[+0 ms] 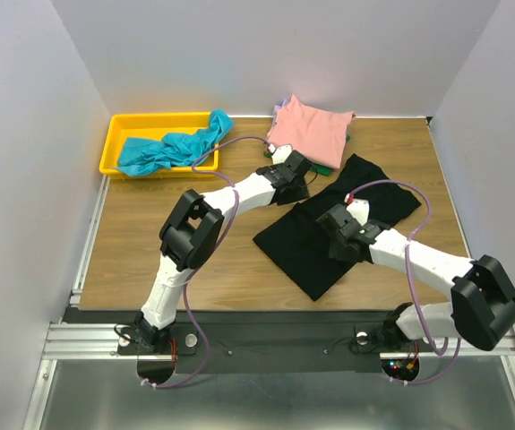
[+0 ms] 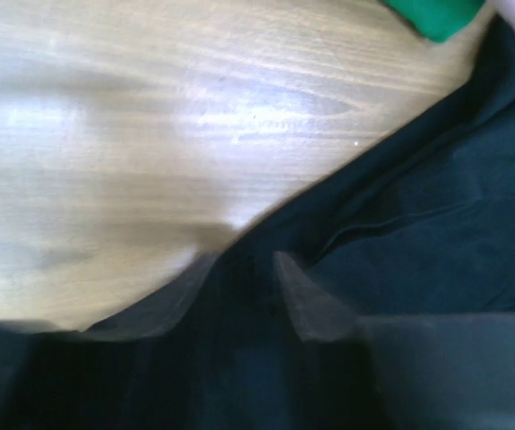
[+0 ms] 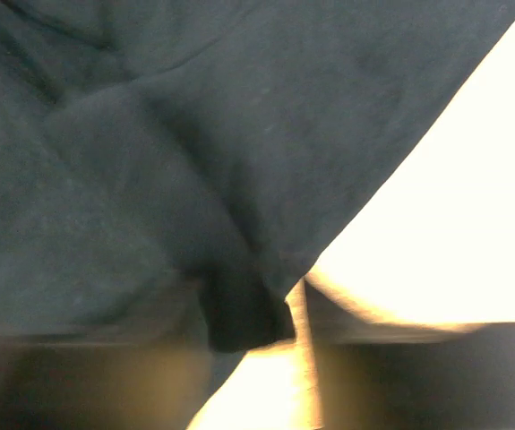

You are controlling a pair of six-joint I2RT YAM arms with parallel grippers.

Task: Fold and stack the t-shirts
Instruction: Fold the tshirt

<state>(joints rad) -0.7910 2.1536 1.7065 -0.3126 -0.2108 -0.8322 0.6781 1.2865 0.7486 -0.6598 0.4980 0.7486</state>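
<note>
The black t-shirt (image 1: 306,251) lies spread diagonally on the middle of the wooden table. My left gripper (image 1: 297,174) is at its far left edge, and in the left wrist view its jaws (image 2: 239,269) are open over the black cloth (image 2: 436,215). My right gripper (image 1: 336,222) is over the shirt's middle, and in the right wrist view (image 3: 279,309) it is open over the black cloth (image 3: 150,134). The salmon-pink shirt (image 1: 311,130) lies folded at the back on a green one (image 1: 326,167) and a lavender one (image 1: 278,111). The teal shirt (image 1: 172,148) is crumpled in the bin.
The yellow bin (image 1: 114,143) stands at the back left corner. A corner of the green shirt (image 2: 436,13) shows just beyond my left gripper. Bare wood (image 1: 150,260) lies left of the black shirt. White walls enclose the table on three sides.
</note>
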